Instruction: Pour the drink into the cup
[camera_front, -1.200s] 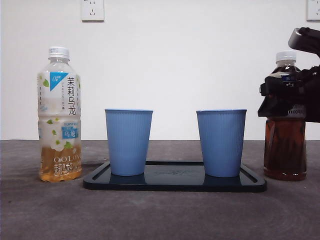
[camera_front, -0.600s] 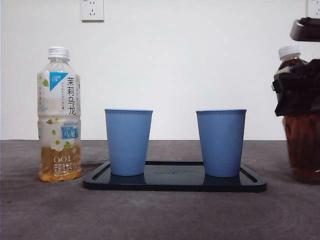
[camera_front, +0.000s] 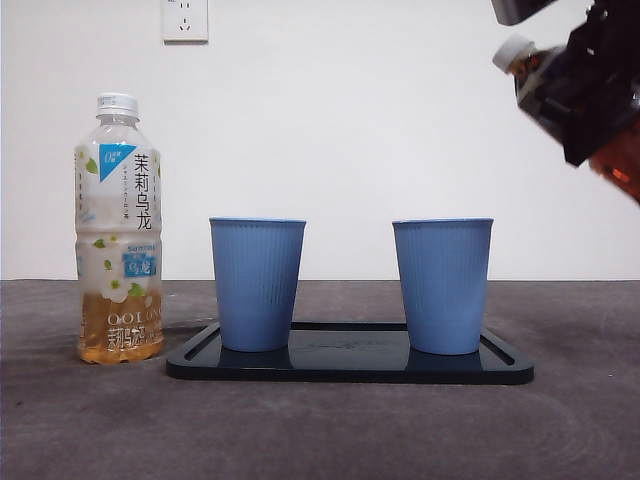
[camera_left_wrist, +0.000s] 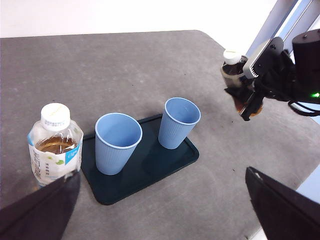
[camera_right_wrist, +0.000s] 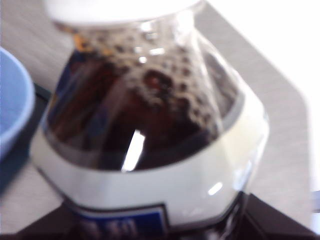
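My right gripper (camera_front: 598, 92) is shut on a bottle of dark tea (camera_front: 535, 82), held high at the right. The bottle leans with its white cap toward the cups, and the cap is on. The right wrist view is filled by this bottle (camera_right_wrist: 145, 115), foam on its drink. Two empty blue cups (camera_front: 257, 285) (camera_front: 442, 285) stand on a black tray (camera_front: 350, 368); the right one (camera_left_wrist: 179, 122) is nearer the held bottle (camera_left_wrist: 234, 74). My left gripper (camera_left_wrist: 160, 200) hangs open high above the table, holding nothing.
A capped oolong tea bottle (camera_front: 119, 230) with a pale label stands left of the tray, a little drink in its bottom. The table's rounded corner and edge lie just beyond the right arm (camera_left_wrist: 295, 65).
The dark tea bottle has left the table at the right. It has gone up in my right gripper and tipped its cap toward the cups.
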